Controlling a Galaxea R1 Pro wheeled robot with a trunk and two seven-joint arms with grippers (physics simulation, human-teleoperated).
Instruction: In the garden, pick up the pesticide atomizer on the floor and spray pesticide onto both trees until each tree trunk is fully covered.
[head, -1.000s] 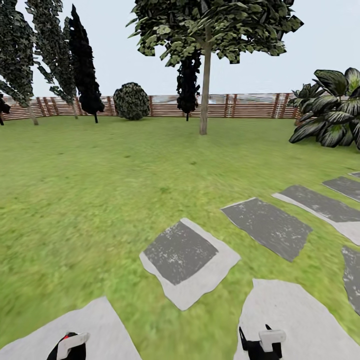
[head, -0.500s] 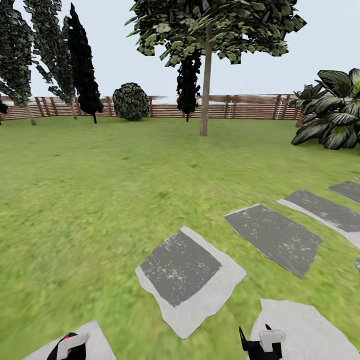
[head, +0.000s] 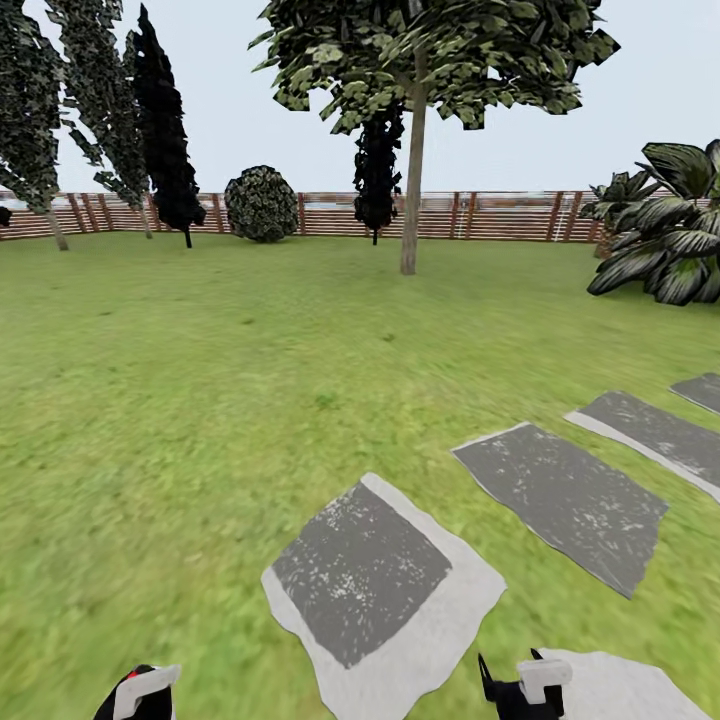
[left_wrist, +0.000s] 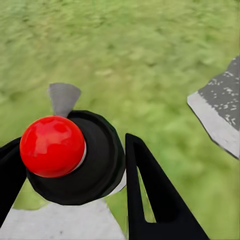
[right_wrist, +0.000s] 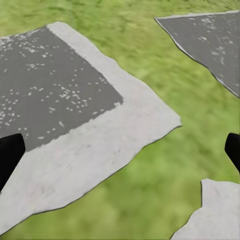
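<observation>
My left gripper (left_wrist: 72, 157) is shut on the pesticide atomizer (left_wrist: 95, 155), a black round body with a red ball top (left_wrist: 52, 146), over the grass floor (head: 200, 400). In the head view the left gripper (head: 140, 692) sits at the bottom edge. So does my right gripper (head: 520, 688). In the right wrist view the right gripper (right_wrist: 120, 150) stands open over a stone slab, nothing between its fingers. One tall tree (head: 430, 50) with a bare grey-tan trunk (head: 411, 200) stands far ahead near the fence.
Grey stepping slabs (head: 370, 580) lie in the lawn ahead and to the right (head: 565, 495). A brown slat fence (head: 500, 215) rings the garden. Black cone-shaped trees (head: 165, 140), a round bush (head: 262, 203) and a palm (head: 670, 235) stand along it.
The whole view has shifted: the slabs slide toward the bottom and the tree sits slightly nearer, so the camera has moved forward. Both grippers keep their place in the picture.
</observation>
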